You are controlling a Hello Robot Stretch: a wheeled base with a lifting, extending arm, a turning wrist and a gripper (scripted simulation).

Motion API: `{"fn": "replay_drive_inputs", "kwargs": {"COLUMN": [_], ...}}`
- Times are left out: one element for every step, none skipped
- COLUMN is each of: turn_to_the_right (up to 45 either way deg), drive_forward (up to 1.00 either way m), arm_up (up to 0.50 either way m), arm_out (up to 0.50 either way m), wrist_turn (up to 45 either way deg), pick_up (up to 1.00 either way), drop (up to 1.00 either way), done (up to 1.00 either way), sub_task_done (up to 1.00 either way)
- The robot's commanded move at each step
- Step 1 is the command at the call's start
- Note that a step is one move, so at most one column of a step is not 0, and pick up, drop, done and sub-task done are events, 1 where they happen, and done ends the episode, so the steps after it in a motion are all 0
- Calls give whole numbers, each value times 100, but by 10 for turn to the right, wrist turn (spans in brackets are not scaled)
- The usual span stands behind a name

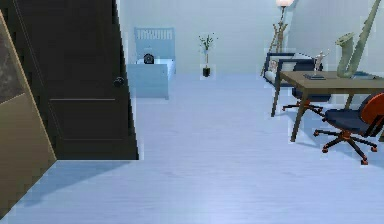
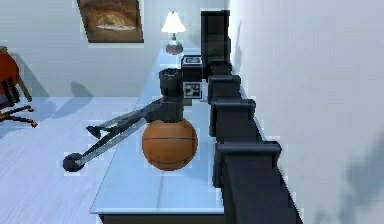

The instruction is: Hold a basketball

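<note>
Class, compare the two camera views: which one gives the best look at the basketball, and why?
The arm side view. The orange basketball shows whole near the picture's middle, against a pale tabletop. The forward view looks at other things: a dark door, a desk and an office chair.

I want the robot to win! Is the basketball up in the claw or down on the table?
Cannot tell. The basketball is by the claw, with the table behind it, so lifted or resting look alike.
</note>
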Motion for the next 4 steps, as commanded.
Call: {"fn": "replay_drive_inputs", "kwargs": {"turn_to_the_right": [0,0,0,0], "drive_forward": [0,0,0,0], "arm_up": [0,0,-24,0], "arm_out": [0,0,0,0], "wrist_turn": [450,270,0,0], "pick_up": [0,0,0,100], "drop": [0,0,0,0], "done": [0,0,0,0], "sub_task_done": [0,0,0,0]}}
